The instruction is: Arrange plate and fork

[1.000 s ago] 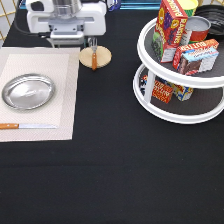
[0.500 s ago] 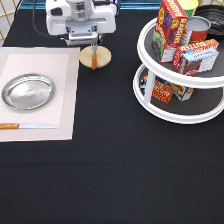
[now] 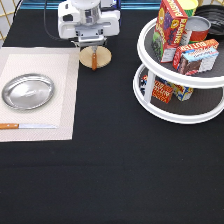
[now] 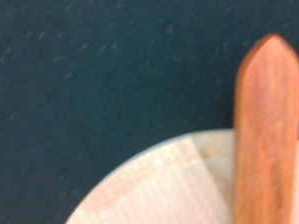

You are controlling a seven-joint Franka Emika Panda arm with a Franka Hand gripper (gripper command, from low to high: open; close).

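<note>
Plate (image 3: pixel 27 91) lies on the pale placemat (image 3: pixel 60 60) at the exterior view's left, with a knife (image 3: pixel 27 126) below it near the mat's bottom edge. Further right, the tool (image 3: pixel 92 44) sits directly over the wooden disc (image 3: pixel 102 56), where the fork (image 3: pixel 93 61) rests, handle pointing toward the bottom. The tool is released, not clenched. The fork appears to overhang the disc; an off-centre grip could tip it onto the bench (image 3: pixel 115 170). A tiered turntable (image 3: pixel 150 100) of groceries stands at the right.
</note>
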